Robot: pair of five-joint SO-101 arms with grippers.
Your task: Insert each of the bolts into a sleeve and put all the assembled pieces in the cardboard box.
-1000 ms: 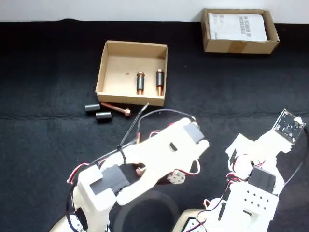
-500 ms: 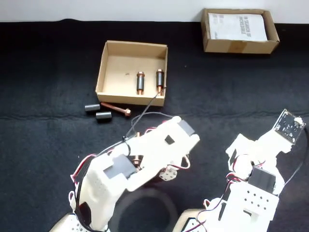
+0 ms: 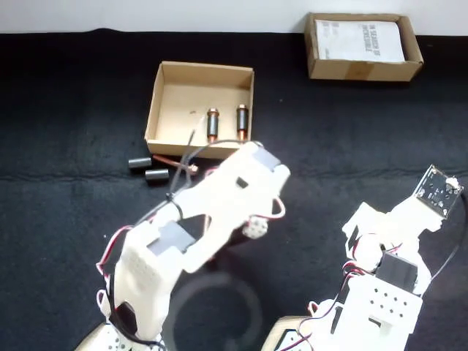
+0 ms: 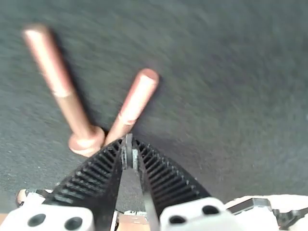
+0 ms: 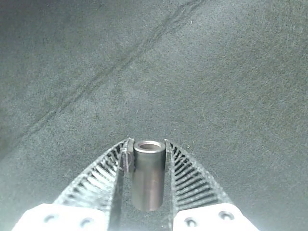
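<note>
- Cannot make out the head of one loose bolt point(image 4: 135, 98): lost behind the pinched tips of the left jaws, with the shaft blurred.
- Cannot get a sharp look at the other loose bolt point(image 4: 55, 72) on the bench point(image 4: 231, 72) either, with part of its head tucked behind a jaw tip.
- Seen from above, buries the left jaws under the left arm point(image 3: 219, 208) and the right jaws under the right arm point(image 3: 387, 241).
- Cuts both arms off at the lower edge of the high view.
- Cannot tell from above how deep the bolts sit in the assembled pieces point(image 3: 213, 126) in the cardboard box point(image 3: 164, 110): too small.
- Covers the flanks of the sleeve point(image 5: 148, 163) with the right jaws, leaving its lower end in shadow.
</note>
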